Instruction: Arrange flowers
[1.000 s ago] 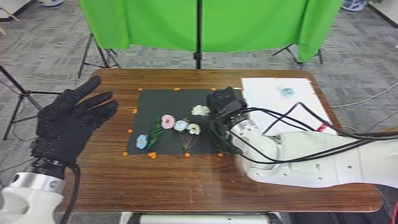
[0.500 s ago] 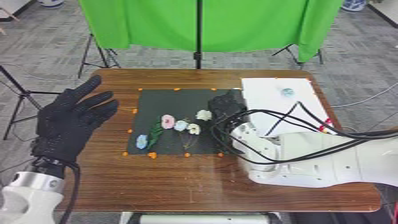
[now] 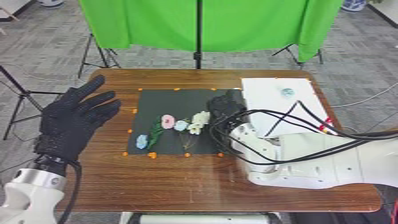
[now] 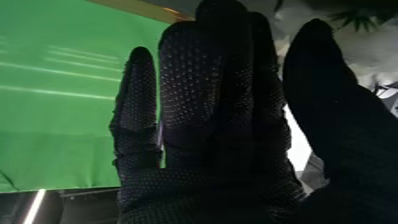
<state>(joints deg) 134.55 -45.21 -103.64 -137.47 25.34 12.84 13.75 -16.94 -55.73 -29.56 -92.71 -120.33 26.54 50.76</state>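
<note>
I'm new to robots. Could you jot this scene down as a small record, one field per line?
Table: brown wood
Mat: dark, lying on the table
Flowers: on the mat; blue flower, pink flower, pale blue flower, white flowers
Left hand: open, at the table's left edge
Right hand: fingers straight, at the mat's right side, beside the white flowers
White sheet: right of the mat
Backdrop: green, beyond the table

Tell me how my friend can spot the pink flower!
On the brown table, find the dark mat left of the white sheet. Left of its white flowers, just past a pale blue flower, sits the pink flower. It's the only pink one; its neighbours are blue or white.
</note>
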